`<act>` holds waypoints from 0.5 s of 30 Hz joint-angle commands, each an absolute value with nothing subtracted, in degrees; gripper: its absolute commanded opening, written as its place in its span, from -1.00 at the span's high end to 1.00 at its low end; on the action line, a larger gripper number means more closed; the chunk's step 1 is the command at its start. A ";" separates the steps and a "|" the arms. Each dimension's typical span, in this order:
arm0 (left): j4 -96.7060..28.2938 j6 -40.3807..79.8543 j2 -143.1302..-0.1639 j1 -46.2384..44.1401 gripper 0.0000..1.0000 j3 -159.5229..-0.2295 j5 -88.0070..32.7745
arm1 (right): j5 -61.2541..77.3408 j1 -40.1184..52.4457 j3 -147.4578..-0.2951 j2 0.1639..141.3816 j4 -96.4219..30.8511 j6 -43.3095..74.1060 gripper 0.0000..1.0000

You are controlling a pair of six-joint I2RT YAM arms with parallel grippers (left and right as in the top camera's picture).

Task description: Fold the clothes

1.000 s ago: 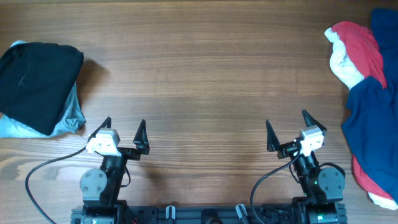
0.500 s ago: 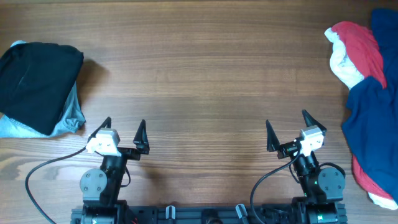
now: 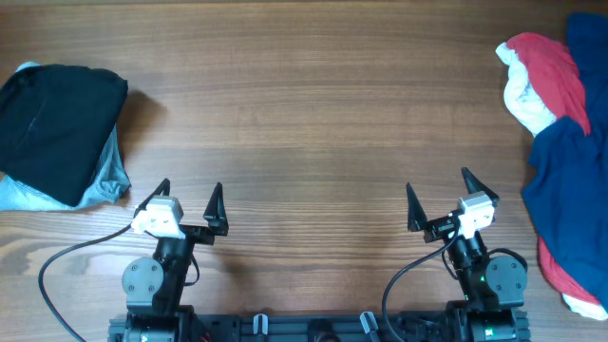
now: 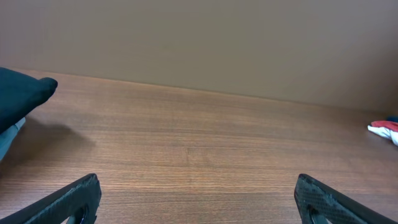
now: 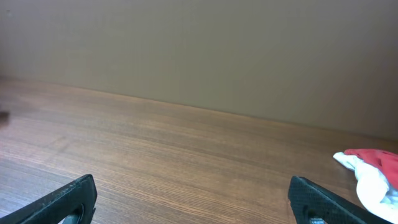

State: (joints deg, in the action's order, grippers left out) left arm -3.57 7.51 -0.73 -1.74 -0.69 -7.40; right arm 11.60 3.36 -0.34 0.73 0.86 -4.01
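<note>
Overhead, the likeliest slip looked to be the right gripper [image 3: 439,185] pinching red cloth [image 3: 556,76] along with the blue shirt [image 3: 562,180], since the two lay tangled in one heap at the table's [image 3: 304,104] right edge. Both it and the left gripper [image 3: 190,190] stood wide open near the front edge, holding and touching nothing. A black garment [image 3: 52,119] lay at the left edge.
</note>
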 commanded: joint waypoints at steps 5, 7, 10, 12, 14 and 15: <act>-3.62 6.42 -0.27 -1.26 -0.99 -0.34 -8.27 | 12.56 3.57 -0.32 0.27 1.19 -4.40 -0.99; -3.62 6.39 -0.27 -1.26 -0.99 -0.34 -8.05 | 12.49 3.57 -0.32 0.27 1.06 -4.49 -0.99; -3.60 6.39 -0.27 -1.26 -0.99 -0.34 -8.05 | 12.58 3.57 -0.32 0.27 1.04 -4.32 -0.99; -3.46 6.46 -0.27 -1.26 -1.00 -0.34 -8.16 | 12.53 3.57 -0.32 0.27 1.89 -1.54 -0.99; -3.60 11.53 -0.38 -1.21 -1.00 -0.34 -8.10 | 12.53 3.57 -0.43 0.27 2.37 3.97 -0.99; -3.62 14.66 -0.38 -1.21 -0.99 -0.34 -8.14 | 12.53 3.57 -1.02 0.27 1.72 5.48 -0.99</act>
